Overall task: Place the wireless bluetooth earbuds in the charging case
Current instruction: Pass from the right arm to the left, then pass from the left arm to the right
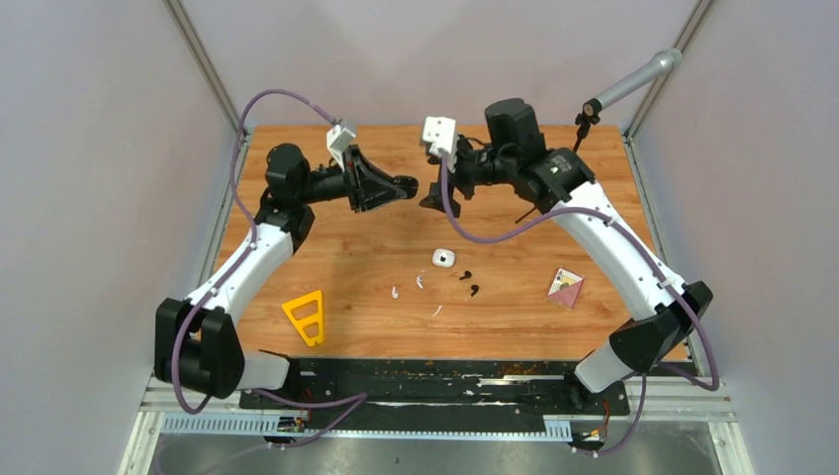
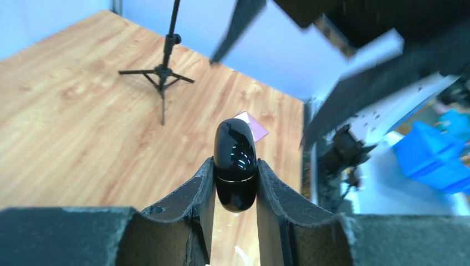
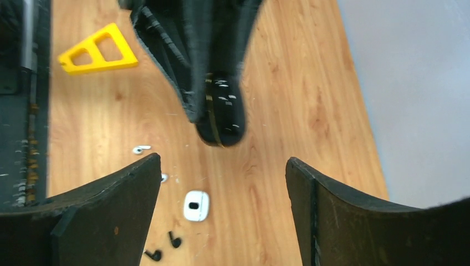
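We see the left claw [image 2: 235, 167] clamped on a glossy black charging case [image 2: 233, 143], held up above the tabletop [image 1: 514, 322] in the upper middle of the overhead frame. The case's rounded end sticks out past the fingertips, and a thin seam rings it where the fingers grip. Just to the right of it in the overhead frame, the right claw [image 3: 223, 160] faces it and stands wide with nothing between its fingers. In the right wrist view the black case sits ahead of that gap, apart from both fingers.

The earbuds all lie on the tabletop below both claws, near the centre of the overhead frame. The black earbuds [image 1: 465, 275] lie just to the lower right of a white charging case [image 1: 442, 258], and the white earbuds [image 1: 419, 282] lie to its lower left. A thin white sliver [image 1: 436, 311] rests lower still. A yellow triangle [image 1: 307, 317] lies at lower left, a pink card [image 1: 566, 287] at right, and a small tripod [image 1: 588, 111] at upper right.
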Robot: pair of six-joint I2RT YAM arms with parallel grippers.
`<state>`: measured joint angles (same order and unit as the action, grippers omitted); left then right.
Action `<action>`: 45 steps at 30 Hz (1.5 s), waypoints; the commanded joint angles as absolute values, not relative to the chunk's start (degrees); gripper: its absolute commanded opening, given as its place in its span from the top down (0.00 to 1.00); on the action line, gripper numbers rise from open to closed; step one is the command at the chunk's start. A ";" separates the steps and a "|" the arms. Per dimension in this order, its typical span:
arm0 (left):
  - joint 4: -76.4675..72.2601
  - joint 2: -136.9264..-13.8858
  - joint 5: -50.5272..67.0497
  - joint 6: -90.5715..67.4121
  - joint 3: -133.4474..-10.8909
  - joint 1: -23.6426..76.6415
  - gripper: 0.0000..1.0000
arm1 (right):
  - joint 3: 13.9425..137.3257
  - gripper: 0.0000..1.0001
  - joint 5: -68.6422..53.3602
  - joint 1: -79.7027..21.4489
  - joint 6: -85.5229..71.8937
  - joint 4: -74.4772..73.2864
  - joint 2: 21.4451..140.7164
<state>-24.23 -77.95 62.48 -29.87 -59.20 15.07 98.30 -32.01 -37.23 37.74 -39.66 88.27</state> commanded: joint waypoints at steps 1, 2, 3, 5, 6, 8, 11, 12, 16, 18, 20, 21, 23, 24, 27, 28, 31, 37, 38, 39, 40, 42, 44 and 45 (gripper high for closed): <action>-28.04 -70.44 63.17 -11.45 -54.68 17.85 1.00 | 111.65 0.21 -45.67 -32.18 34.64 -58.22 92.80; -28.70 -70.02 62.28 -10.33 -54.32 19.24 1.00 | 114.07 0.23 -46.91 -31.50 35.88 -61.88 94.44; -29.81 -70.02 61.32 -10.78 -54.09 20.18 1.00 | 116.28 0.25 -47.80 -31.13 37.20 -65.22 95.80; -31.83 -70.30 60.09 -10.96 -54.12 22.46 1.00 | 120.34 0.30 -49.55 -30.90 39.65 -71.15 98.56; -32.48 -70.64 59.85 -10.64 -54.28 23.43 1.00 | 121.88 0.32 -50.51 -30.93 40.10 -73.26 99.55; -33.81 -71.31 59.12 -10.75 -54.40 24.99 1.00 | 123.62 0.35 -51.65 -30.96 39.68 -75.28 100.86; -35.77 -72.05 58.03 -11.50 -54.17 26.12 1.00 | 123.75 0.41 -51.96 -30.94 39.90 -75.37 100.79; -36.22 -72.21 57.60 -11.77 -54.08 26.25 1.00 | 123.76 0.42 -51.77 -30.94 40.22 -75.55 100.50; -37.41 -72.42 56.18 -13.21 -53.00 26.28 1.00 | 123.88 0.43 -50.61 -30.93 41.74 -77.33 99.41; -38.28 -72.14 55.33 -14.29 -52.67 26.29 1.00 | 123.48 0.43 -50.38 -30.89 42.20 -78.28 98.81; -39.16 -72.07 54.50 -15.54 -52.64 26.28 1.00 | 122.07 0.44 -50.36 -30.88 42.28 -78.13 98.24; -39.73 -72.15 54.21 -16.27 -52.83 26.28 1.00 | 121.21 0.45 -50.40 -30.93 42.09 -77.41 98.04; -40.31 -72.45 54.01 -17.10 -53.26 26.36 1.00 | 120.43 0.48 -50.67 -30.94 41.47 -75.85 98.23; -40.40 -72.70 54.27 -17.20 -53.40 26.37 1.00 | 120.91 0.50 -50.96 -30.94 41.21 -75.43 98.71; -40.34 -73.17 54.97 -17.74 -53.60 26.37 1.00 | 123.36 0.55 -51.86 -30.93 41.13 -75.50 100.45; -40.39 -73.36 55.34 -18.02 -53.66 26.37 1.00 | 123.73 0.56 -52.01 -30.93 41.23 -75.45 100.71; -40.43 -74.09 55.44 -18.85 -53.78 26.37 1.00 | 123.84 0.61 -52.11 -30.96 41.39 -74.89 100.90; -41.33 -75.51 55.82 -19.60 -54.21 26.37 1.00 | 123.64 0.67 -52.08 -30.96 41.87 -75.12 100.88; -41.55 -75.80 56.09 -19.82 -54.33 26.37 1.00 | 123.89 0.72 -52.05 -30.93 41.98 -75.33 101.02; -41.69 -76.23 56.37 -19.98 -54.52 26.37 1.00 | 124.18 0.76 -52.02 -30.89 42.01 -75.29 101.12; -41.74 -76.59 56.64 -20.03 -54.72 26.37 0.99 | 124.52 0.81 -52.01 -30.96 42.09 -75.36 101.22; -41.43 -77.23 57.41 -19.91 -55.12 26.37 0.87 | 125.78 0.92 -51.11 -31.02 42.38 -75.93 101.51; -39.94 -77.27 58.03 -17.91 -55.24 26.37 0.73 | 127.70 1.00 -48.43 -31.46 43.35 -78.11 102.19; -39.08 -77.04 58.53 -16.48 -55.09 26.37 0.69 | 128.89 1.00 -47.27 -31.64 44.80 -79.25 102.58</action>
<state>-40.58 -76.34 57.17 -19.64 -53.45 26.11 123.07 -46.94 -30.30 41.93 -77.73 101.82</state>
